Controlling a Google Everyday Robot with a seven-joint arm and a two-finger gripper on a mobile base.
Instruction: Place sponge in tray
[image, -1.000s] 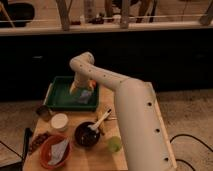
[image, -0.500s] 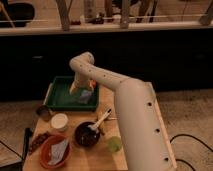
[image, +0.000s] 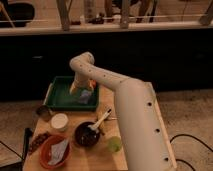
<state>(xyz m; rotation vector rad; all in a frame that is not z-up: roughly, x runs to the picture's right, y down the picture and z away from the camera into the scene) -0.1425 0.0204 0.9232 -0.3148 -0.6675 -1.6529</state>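
Note:
A green tray (image: 60, 95) sits at the back left of the wooden table. My white arm reaches over from the right, and my gripper (image: 81, 90) hangs over the tray's right half. A light blue sponge (image: 85, 96) lies in the tray right under the gripper, with a yellow-orange patch (image: 75, 88) beside it. I cannot tell whether the sponge is touching the gripper or lying free.
On the table in front of the tray stand a white cup (image: 59, 121), a dark bowl with a white spoon (image: 89, 134), a red bowl holding a grey wrapper (image: 53, 151), a green cup (image: 114, 144) and a metal can (image: 43, 111). A dark counter runs behind.

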